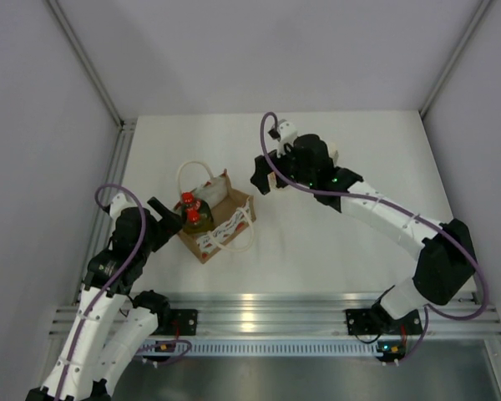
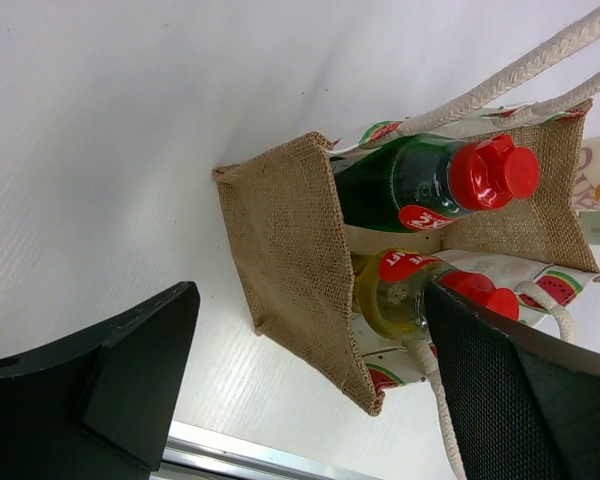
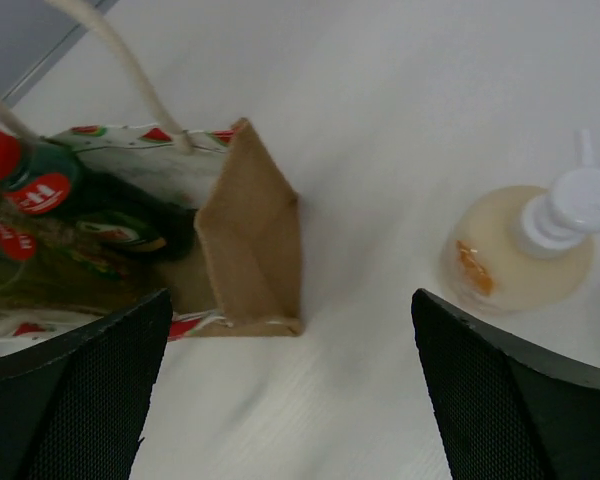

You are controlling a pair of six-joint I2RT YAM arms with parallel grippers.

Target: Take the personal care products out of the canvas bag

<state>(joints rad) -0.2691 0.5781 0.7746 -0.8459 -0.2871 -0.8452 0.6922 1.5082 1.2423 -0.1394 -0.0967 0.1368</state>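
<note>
The right arm is stretched forward-left, the right gripper [image 1: 261,177] spread open above a pump bottle [image 3: 515,250] beside the canvas bag [image 1: 221,219]. The left gripper [image 1: 167,214] is held open near the bag, in which a green bottle [image 2: 410,185] and a yellow bottle [image 2: 395,295] are kept.

Shows a white, matte worktop [image 1: 334,242], edged by a silver rail [image 1: 259,313] along the near side. Carries, left of centre, a small tan canvas bag [image 1: 215,215], standing upright on its base with the mouth open upward and cream loop handles splayed outward. Also carries, seen best from the right wrist, a clear pale-orange pump bottle [image 3: 515,250] with a white pump, standing upright, near the bag's narrow burlap end but not touching it.
</note>
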